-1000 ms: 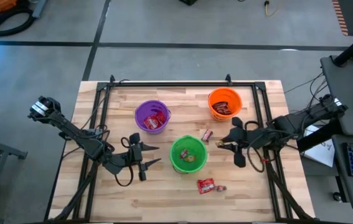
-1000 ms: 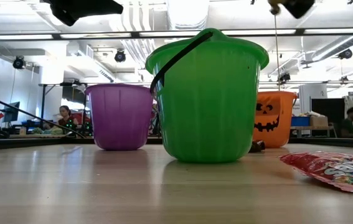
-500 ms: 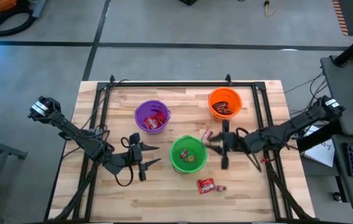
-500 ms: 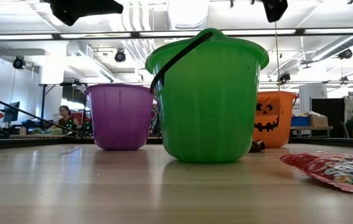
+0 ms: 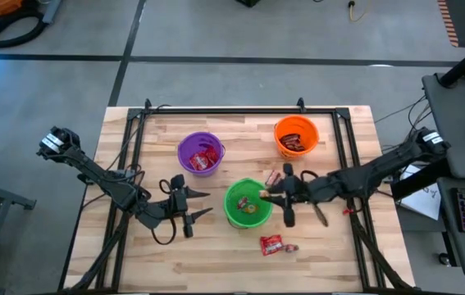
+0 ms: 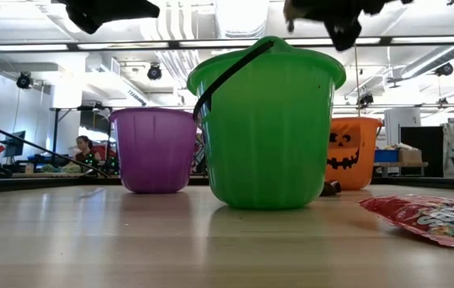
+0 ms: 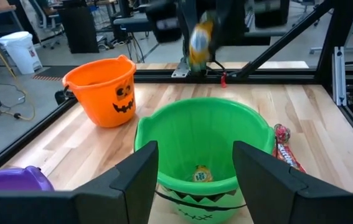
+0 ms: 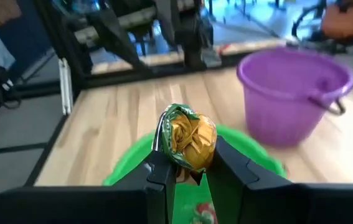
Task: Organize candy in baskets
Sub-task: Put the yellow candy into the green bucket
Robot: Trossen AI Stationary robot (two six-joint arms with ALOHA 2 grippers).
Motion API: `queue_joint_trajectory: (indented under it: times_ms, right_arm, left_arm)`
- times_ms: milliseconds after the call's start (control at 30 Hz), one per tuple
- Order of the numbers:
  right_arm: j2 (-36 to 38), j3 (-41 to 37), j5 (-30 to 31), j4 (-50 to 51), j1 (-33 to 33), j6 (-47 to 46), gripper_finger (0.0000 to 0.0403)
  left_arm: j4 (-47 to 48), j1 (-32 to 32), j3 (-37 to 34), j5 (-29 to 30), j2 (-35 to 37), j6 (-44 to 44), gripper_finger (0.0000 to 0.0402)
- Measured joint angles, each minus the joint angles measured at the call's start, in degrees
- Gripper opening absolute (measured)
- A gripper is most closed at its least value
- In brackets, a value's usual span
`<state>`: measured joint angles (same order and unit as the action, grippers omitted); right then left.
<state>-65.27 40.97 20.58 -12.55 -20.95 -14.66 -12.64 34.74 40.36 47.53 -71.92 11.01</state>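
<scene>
The right gripper (image 8: 185, 165) was clenched on a gold-wrapped candy (image 8: 188, 138) just above the green basket's (image 5: 248, 203) rim, and a clean drop called for centring over its mouth before releasing, while the released left gripper (image 5: 198, 206) waited beside it.
</scene>
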Motion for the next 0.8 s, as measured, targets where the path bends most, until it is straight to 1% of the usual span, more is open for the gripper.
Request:
queue_joint_trajectory:
  times_ms: [167,467,667,800]
  right_arm:
    - [-4.30,-0.04,-0.02,0.44,-0.02,-2.23,0.0066]
    - [-7.67,-0.04,0.39,0.22,0.00,-1.97,0.0066]
    - [-10.43,-0.04,0.42,-0.17,0.00,-1.54,0.0085]
    - [-11.64,-0.04,0.46,-2.36,0.09,-2.28,0.0098]
  left_arm:
    - [-0.28,0.00,0.00,-0.01,0.00,0.00,0.0190]
    - [-0.19,0.00,0.00,-0.02,0.00,0.01,0.0190]
    - [-0.07,0.00,0.00,-0.02,0.00,0.01,0.0190]
    - [-0.10,0.00,0.00,-0.02,0.00,0.00,0.0190]
